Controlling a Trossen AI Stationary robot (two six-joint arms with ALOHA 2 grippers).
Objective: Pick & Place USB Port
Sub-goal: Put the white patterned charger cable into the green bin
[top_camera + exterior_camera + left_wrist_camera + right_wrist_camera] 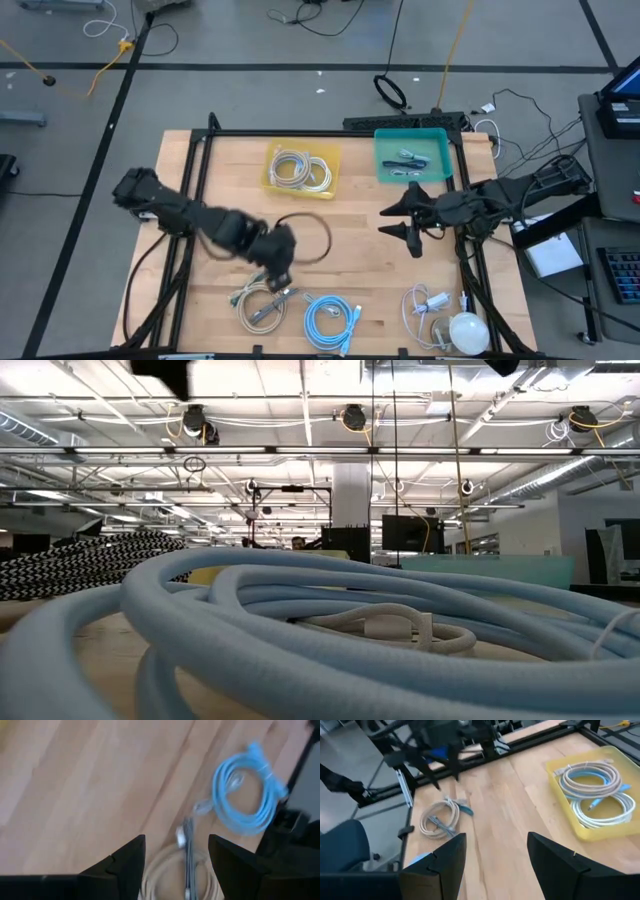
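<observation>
A beige cable coil (260,305) lies flat near the table's near edge, with a grey cable with a silver plug (186,845) across it. My left gripper (278,262) hangs well above the coil's far side, open, its fingers standing either side of the grey cable in the left wrist view (176,851). My right gripper (398,220) waits open over the table's middle right, pointing toward the left edge. The right wrist view shows the beige coil (440,817) farther off.
A yellow bin (300,170) of coiled cables and a teal bin (412,155) with small dark parts stand at the far edge. A black cable loop (312,236) hangs from my left arm. A blue coil (332,320), a white cable (425,305) and a white round object (468,332) lie along the near edge.
</observation>
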